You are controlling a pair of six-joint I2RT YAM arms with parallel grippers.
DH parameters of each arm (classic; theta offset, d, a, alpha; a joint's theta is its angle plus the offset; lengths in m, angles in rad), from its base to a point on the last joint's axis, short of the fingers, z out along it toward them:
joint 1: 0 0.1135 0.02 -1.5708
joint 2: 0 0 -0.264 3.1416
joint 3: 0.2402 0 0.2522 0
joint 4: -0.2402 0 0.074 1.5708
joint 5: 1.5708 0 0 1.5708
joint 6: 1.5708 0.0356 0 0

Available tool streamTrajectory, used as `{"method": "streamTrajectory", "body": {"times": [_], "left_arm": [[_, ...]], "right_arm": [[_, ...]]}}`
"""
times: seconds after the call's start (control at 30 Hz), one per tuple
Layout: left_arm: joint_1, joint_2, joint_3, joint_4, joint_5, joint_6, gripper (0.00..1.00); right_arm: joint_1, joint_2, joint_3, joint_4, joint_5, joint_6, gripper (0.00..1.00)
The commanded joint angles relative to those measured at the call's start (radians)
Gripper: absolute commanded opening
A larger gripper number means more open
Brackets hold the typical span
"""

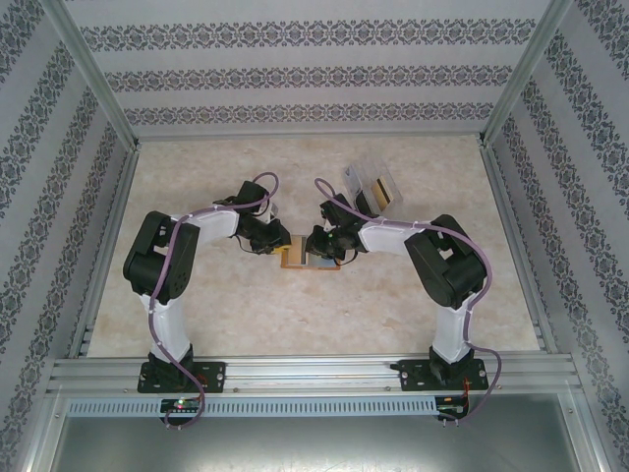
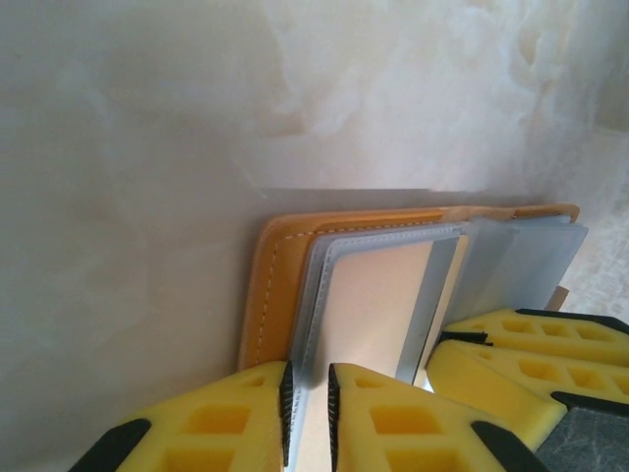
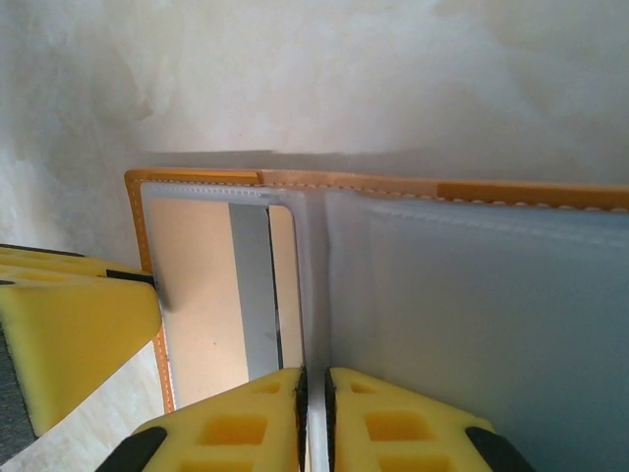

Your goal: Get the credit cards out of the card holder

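The orange card holder (image 1: 310, 259) lies open on the table between both arms, its grey-blue pockets facing up. A pale gold credit card (image 2: 378, 305) sits inside the left-hand pocket, crossed by a grey band (image 3: 251, 285). My left gripper (image 2: 310, 418) stands at the holder's left end, its jaws drawn narrow on the seamed pocket edge over that card (image 3: 201, 295). My right gripper (image 3: 314, 418) is slightly open at the pocket fold at the holder's middle (image 3: 314, 295). The orange cover (image 2: 270, 285) rests flat on the table. Each gripper's yellow fingers (image 2: 531, 359) show in the other's wrist view.
A clear plastic box (image 1: 371, 187) stands behind the right arm at the back of the marble-patterned table (image 1: 246, 315). Aluminium frame rails (image 1: 314, 374) and patterned walls close the workspace on all sides.
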Motion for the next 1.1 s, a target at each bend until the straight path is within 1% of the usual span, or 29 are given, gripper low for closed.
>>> {"method": "streamTrajectory", "body": {"times": [0.0, 0.07, 0.27, 0.67, 0.8, 0.93, 1.07], "left_arm": [[-0.006, 0.022, 0.016, -0.028, -0.023, 0.034, 0.17], [-0.006, 0.029, 0.012, -0.028, -0.023, 0.037, 0.14], [-0.007, 0.040, 0.005, -0.029, -0.035, 0.044, 0.11], [-0.006, 0.045, -0.005, -0.029, -0.036, 0.054, 0.08], [-0.007, 0.044, -0.004, -0.029, -0.035, 0.057, 0.05], [-0.006, 0.047, -0.004, -0.026, -0.026, 0.058, 0.04], [-0.006, 0.051, -0.008, -0.013, 0.006, 0.058, 0.02]], "right_arm": [[-0.009, 0.022, 0.013, 0.016, -0.029, -0.016, 0.18], [-0.008, 0.017, 0.014, 0.020, -0.032, -0.023, 0.19], [-0.009, 0.008, 0.009, 0.025, -0.032, -0.032, 0.19], [-0.007, 0.011, -0.002, 0.066, -0.062, -0.033, 0.18], [-0.006, 0.002, -0.014, 0.099, -0.081, -0.032, 0.18], [-0.007, 0.002, -0.017, 0.118, -0.096, -0.032, 0.18], [-0.004, 0.010, -0.019, 0.138, -0.108, -0.022, 0.17]]}}
